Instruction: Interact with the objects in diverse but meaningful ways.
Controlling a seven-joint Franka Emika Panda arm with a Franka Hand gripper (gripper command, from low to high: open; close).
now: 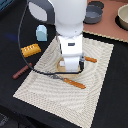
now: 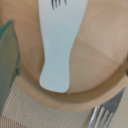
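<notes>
White glossy robot arm (image 1: 70,30), rounded grey joint cap, black cable

dark tabletop (image 1: 112,90) under a beige woven mat (image 1: 55,82), brown board (image 1: 107,30) at the far edge

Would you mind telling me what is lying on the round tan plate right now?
In the wrist view, a white utensil lies on the plate. In the exterior view the arm covers most of the plate, hiding the utensil there.
</notes>
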